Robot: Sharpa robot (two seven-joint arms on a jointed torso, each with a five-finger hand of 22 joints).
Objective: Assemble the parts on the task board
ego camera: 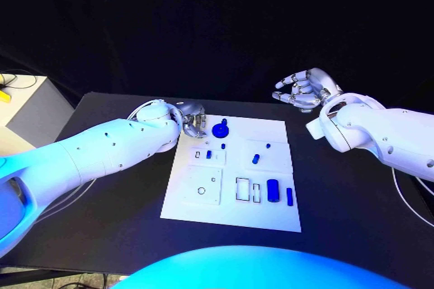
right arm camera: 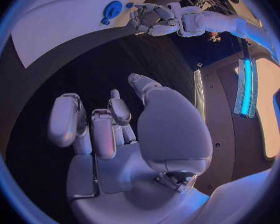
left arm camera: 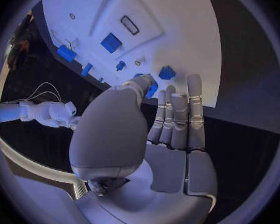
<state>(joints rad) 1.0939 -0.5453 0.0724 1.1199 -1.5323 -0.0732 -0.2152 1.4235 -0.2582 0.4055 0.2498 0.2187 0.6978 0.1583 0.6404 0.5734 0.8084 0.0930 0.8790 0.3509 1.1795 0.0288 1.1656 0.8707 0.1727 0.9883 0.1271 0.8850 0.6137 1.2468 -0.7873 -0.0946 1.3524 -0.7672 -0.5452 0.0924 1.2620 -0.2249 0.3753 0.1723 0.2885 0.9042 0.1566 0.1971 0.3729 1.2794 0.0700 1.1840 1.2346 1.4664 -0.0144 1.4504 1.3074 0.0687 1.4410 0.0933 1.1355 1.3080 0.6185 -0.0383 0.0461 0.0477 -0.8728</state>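
Note:
The white task board (ego camera: 231, 210) lies in the middle of the black table. A round blue part (ego camera: 220, 130) sits at its far left corner, and my left hand (ego camera: 190, 124) hovers right beside it with its fingers partly curled. In the left wrist view the thumb tip is close to that blue part (left arm camera: 154, 89); whether they touch I cannot tell. Several small blue parts (ego camera: 256, 157) stand across the board, with two longer ones (ego camera: 275, 189) at its right edge. My right hand (ego camera: 306, 88) is raised beyond the far right corner, fingers loosely curled and apart, holding nothing.
A pale box (ego camera: 27, 110) stands off the table's left side. Thin cables (ego camera: 68, 198) trail under my left arm. Bare black table (ego camera: 362, 201) lies to the right of the board, and empty recesses (ego camera: 202, 190) mark the board's near left.

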